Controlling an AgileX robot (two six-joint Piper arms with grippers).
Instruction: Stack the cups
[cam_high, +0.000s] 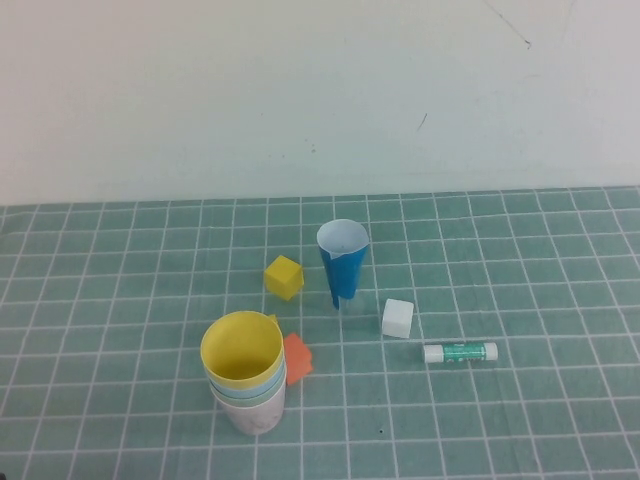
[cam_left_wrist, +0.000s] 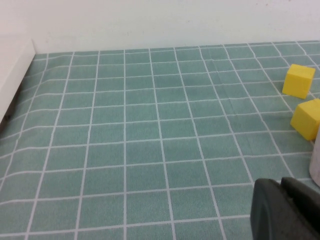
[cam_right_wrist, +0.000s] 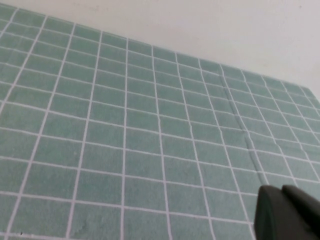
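Observation:
A stack of cups (cam_high: 245, 385) with a yellow cup (cam_high: 241, 348) on top stands at the front left of the green grid mat. A blue cup (cam_high: 342, 258) stands alone at the mat's middle, open end up. Neither gripper shows in the high view. My left gripper (cam_left_wrist: 281, 186) is shut and empty, well above the mat; the pale side of the cup stack (cam_left_wrist: 315, 162) is just beside it. My right gripper (cam_right_wrist: 282, 192) is shut and empty over bare mat, with no cup in its view.
A yellow cube (cam_high: 284, 276) lies left of the blue cup and also shows in the left wrist view (cam_left_wrist: 299, 80). A white cube (cam_high: 397, 318), a glue stick (cam_high: 460, 352) and an orange piece (cam_high: 298, 356) lie nearby. A white wall stands behind the mat.

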